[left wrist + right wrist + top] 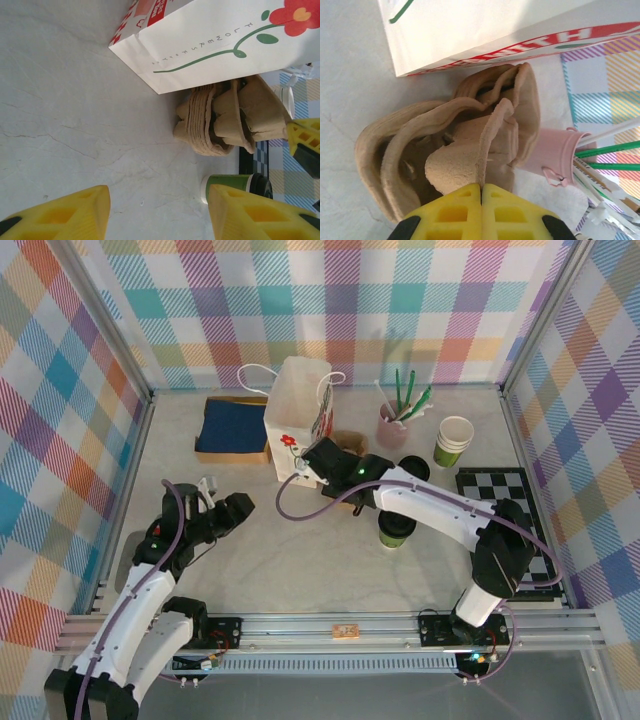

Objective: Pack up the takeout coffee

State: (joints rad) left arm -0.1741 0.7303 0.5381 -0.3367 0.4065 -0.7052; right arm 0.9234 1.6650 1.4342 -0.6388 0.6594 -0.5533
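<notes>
Pulp trays (460, 135) lie beside the white bag (297, 400), perhaps touching.

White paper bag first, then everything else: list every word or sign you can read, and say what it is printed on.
"FLOWER SHOP": thin green capitals along the flower stem on the white paper bag; the last letters are less certain.
White capitals on the bag's red band: cut off, only partly readable.
No lettering visible on the cup carrier, takeout coffee or pink pot.
</notes>
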